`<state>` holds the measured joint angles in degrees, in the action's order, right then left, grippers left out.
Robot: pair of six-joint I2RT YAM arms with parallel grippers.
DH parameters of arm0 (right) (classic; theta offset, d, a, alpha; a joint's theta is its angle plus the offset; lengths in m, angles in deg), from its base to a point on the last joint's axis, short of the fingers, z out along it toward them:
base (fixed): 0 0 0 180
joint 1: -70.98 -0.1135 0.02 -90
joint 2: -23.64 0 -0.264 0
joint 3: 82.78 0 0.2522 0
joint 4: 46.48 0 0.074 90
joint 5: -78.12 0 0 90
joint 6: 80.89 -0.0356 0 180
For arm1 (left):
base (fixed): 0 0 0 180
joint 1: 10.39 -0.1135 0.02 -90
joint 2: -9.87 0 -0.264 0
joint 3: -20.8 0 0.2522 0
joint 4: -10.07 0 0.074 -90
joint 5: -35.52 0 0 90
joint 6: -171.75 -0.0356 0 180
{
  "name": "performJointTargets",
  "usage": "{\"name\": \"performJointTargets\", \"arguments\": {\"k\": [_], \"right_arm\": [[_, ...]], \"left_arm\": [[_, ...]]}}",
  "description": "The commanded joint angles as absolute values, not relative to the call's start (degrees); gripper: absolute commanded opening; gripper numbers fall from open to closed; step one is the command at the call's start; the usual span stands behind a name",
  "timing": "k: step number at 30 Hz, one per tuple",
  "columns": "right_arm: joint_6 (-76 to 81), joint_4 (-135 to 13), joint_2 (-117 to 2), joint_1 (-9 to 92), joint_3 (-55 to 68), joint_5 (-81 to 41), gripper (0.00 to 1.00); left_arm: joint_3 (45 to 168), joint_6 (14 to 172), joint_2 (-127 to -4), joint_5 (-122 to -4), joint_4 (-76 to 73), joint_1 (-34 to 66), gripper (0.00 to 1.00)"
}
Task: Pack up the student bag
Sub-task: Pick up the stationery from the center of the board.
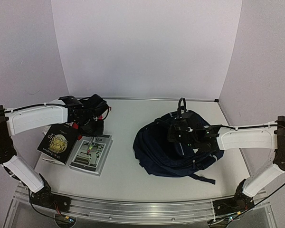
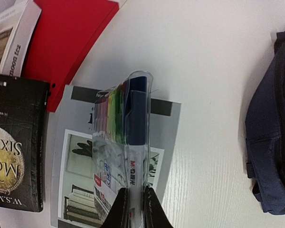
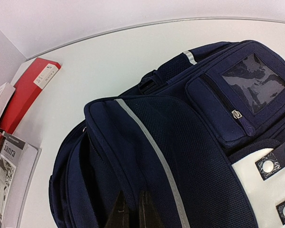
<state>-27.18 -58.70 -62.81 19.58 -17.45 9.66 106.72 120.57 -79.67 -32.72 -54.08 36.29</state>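
The student bag (image 1: 156, 152), navy with a thin grey stripe (image 3: 147, 142), lies slumped at the centre right of the table. My right gripper (image 3: 129, 209) is shut on the rim of its front flap, holding the fabric up beside a dark opening (image 3: 92, 175). A clear plastic pack of coloured markers (image 2: 126, 123) hangs above a grey picture book (image 2: 166, 142), and my left gripper (image 2: 134, 204) is shut on its upper end. In the top view the left gripper (image 1: 92, 124) hovers over the books at the left, well apart from the bag.
A black book with gold lettering (image 2: 14, 152) lies left of the grey book (image 1: 91, 154). A red book (image 2: 66, 42) and a white booklet (image 2: 12, 33) lie behind them. White table (image 1: 128, 114) separates the books from the bag. Purple walls enclose the table.
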Motion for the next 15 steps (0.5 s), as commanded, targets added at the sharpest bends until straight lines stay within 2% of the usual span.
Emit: {"name": "performJointTargets", "arguments": {"k": [1, 9, 15], "right_arm": [[-28.46, -56.87, -61.69, 19.74, -15.8, 11.08, 0.0], [-28.57, -56.96, -62.15, 19.74, -15.33, 10.47, 0.0], [-28.66, -56.99, -62.05, 19.74, -15.4, 10.38, 0.0]], "left_arm": [[100.57, 120.15, -73.02, -43.27, -46.34, 31.77, 0.0], [92.68, 121.65, -66.93, -58.66, -37.34, 23.42, 0.0], [88.14, 121.87, -64.55, -61.71, -35.69, 18.04, 0.0]]}}
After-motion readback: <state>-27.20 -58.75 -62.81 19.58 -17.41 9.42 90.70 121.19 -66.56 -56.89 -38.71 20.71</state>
